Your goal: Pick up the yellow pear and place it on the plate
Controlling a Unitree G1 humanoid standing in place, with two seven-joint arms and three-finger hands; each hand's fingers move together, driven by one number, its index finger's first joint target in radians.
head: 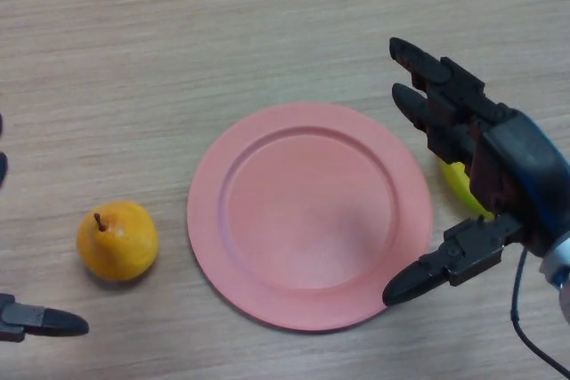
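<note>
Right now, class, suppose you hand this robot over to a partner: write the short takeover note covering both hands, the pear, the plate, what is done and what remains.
Right hand: open, holding nothing, beside the plate's right edge.
Left hand: only a fingertip shows at the lower left edge; state unclear.
Pear: on the table, left of the plate, apart from it, stem up.
Plate: pink, nothing on it.
A yellow thing lies partly hidden under the right hand.
Done: nothing yet.
Left: grasp the pear, set it on the plate.

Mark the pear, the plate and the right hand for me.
pear (118, 240), head view, middle of its yellow-orange body.
plate (211, 175), head view, left part of its pink rim.
right hand (481, 144), head view, palm behind the straight fingers.
</note>
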